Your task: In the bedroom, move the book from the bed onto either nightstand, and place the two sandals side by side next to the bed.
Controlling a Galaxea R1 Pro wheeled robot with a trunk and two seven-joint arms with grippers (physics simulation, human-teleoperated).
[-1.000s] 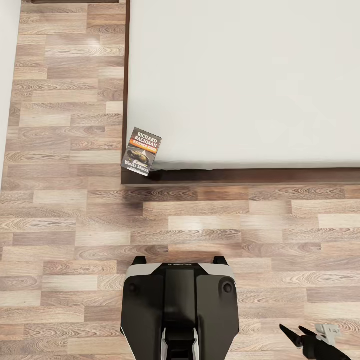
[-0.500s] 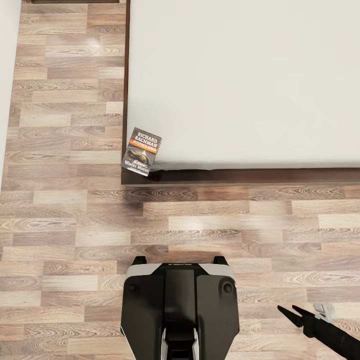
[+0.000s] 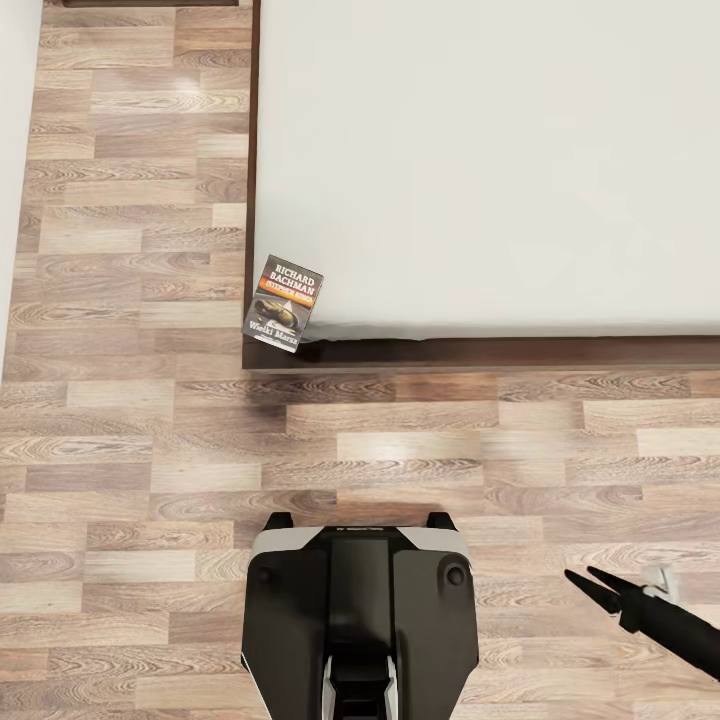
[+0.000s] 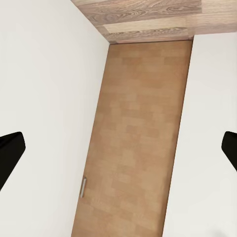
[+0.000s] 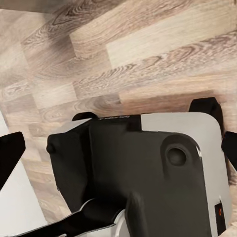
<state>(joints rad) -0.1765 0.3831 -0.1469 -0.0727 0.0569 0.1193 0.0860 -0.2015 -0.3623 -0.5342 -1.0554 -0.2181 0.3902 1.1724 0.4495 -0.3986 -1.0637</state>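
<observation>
One book [image 3: 284,303] lay on your bed [image 3: 480,170] corner, left of centre; right gripper [image 3: 583,580] lower right, jaws parted; left jaws spread wide too.

Bare plank floor [image 3: 420,445] between robot base [image 3: 360,610] and bed [image 3: 480,170], bed frame blocking ahead

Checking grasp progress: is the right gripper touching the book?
Apart. The head view shows the right gripper low over floor, far from the book at the bed's corner.
</observation>
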